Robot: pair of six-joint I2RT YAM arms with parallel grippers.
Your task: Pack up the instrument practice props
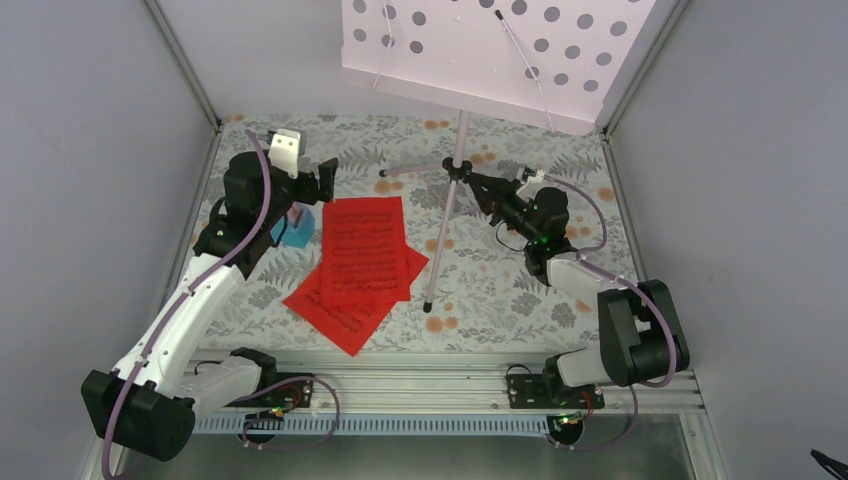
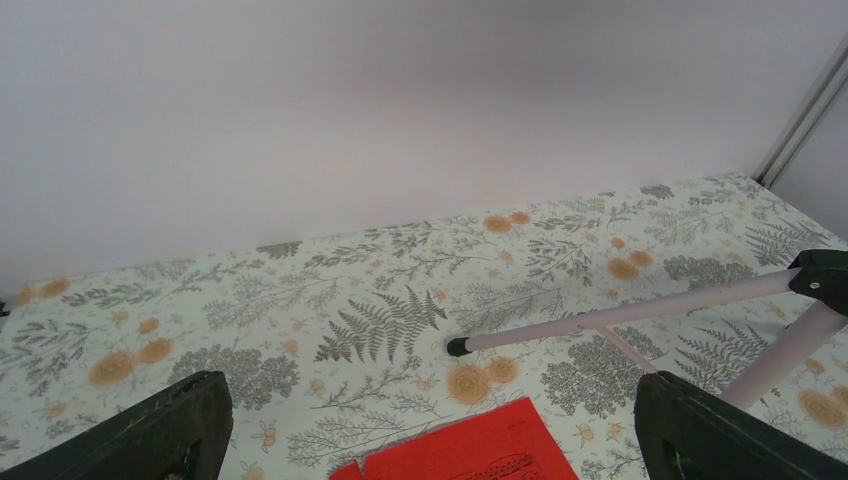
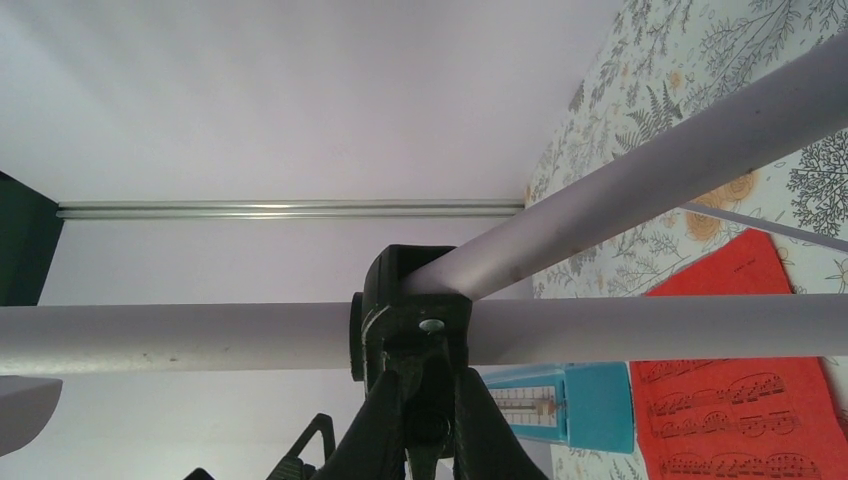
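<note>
The pale lilac music stand (image 1: 480,50) stands at the back middle on its tripod, its perforated desk high over the table. My right gripper (image 1: 478,190) is shut on the black collar (image 3: 410,300) where the stand's legs meet the pole (image 3: 650,330). Red sheet-music pages (image 1: 362,260) lie fanned on the table left of the stand. The light-blue metronome (image 1: 297,228) sits beside them, under my left arm, and shows behind the collar as the metronome (image 3: 580,405). My left gripper (image 1: 325,180) hangs open above the table, with one stand leg (image 2: 600,320) and the pages' corner (image 2: 480,450) beyond its spread fingers.
A floral cloth (image 1: 500,290) covers the table. Grey walls with metal corner posts (image 1: 185,70) close in the left, back and right. A metal rail (image 1: 420,385) with both arm bases runs along the near edge.
</note>
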